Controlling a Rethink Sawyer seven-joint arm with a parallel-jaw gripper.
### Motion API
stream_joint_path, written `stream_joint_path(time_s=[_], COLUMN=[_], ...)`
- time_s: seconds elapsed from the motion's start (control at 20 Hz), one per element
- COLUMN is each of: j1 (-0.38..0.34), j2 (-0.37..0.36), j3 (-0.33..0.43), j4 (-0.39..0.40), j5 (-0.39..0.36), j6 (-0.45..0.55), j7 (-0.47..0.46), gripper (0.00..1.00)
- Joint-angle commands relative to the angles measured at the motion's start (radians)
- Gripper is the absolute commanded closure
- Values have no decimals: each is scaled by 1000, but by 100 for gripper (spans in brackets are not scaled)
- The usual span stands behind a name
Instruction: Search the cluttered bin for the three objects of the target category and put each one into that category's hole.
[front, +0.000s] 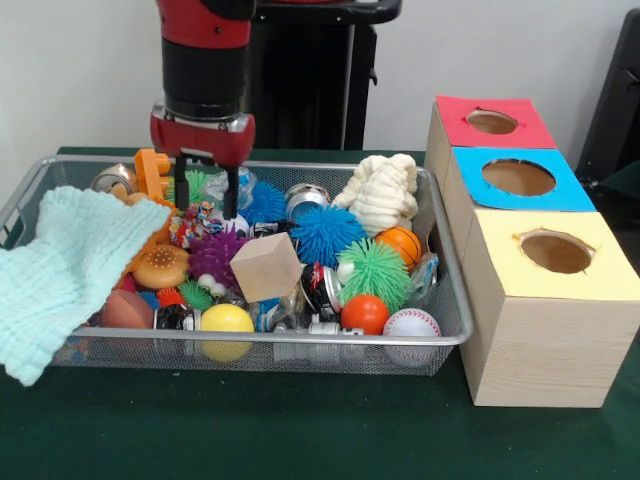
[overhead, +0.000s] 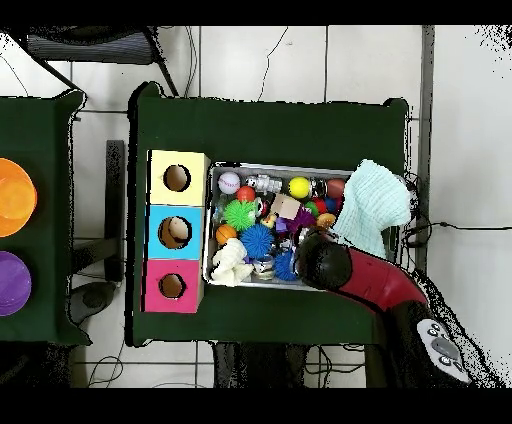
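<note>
The wire mesh basket (front: 455, 335) is taken as the landmark; it is placed on the dark green table (front: 300, 430) and is filled with many small toys. The gripper (front: 206, 205) is lowered into the far part of the basket, above the pile, and its two dark fingers (front: 182, 190) are held apart, with nothing seen clamped between them. Just under the fingers a small patch of white fabric with coloured dots (front: 197, 222) is seen among the toys; it is mostly hidden, so it cannot be told whether it is touched by the fingers. No other dotted cloth is made out in the basket.

A mint green waffle-knit cloth (front: 70, 265) is draped over one end of the basket and hangs outside its rim. Near the middle of the basket a plain wooden cube (front: 266, 266) is tilted on the pile, and beside it a blue spiky ball (front: 325, 232) and a green spiky ball (front: 374, 272) are found. A yellow ball (front: 227, 320) and a baseball (front: 411, 324) are lying against the basket's front wall.

Just beside the other end of the basket a row of three wooden boxes is set. The yellow-topped box (front: 545, 320) is closest to the camera in the front view, and its round hole (front: 556, 251) is open.
</note>
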Motion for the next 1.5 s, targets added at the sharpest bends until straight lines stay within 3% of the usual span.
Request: stream_joint_path(time_s=[0.05,0.25,0.5,0.8,1.0,1.5], j1=[-12,4,64,135,232,262], j2=[102,118,140,128,128,119], j3=[101,81,-6,-95,-190,-233], j4=[-56,-64,-100,-150,-179,-197], j5=[-38,-46,-53,-43,-28,-14], j6=[-74,-105,-97,-14,52,103], j7=[94,102,106,95,118,99], gripper=[0,0,0,0,0,0])
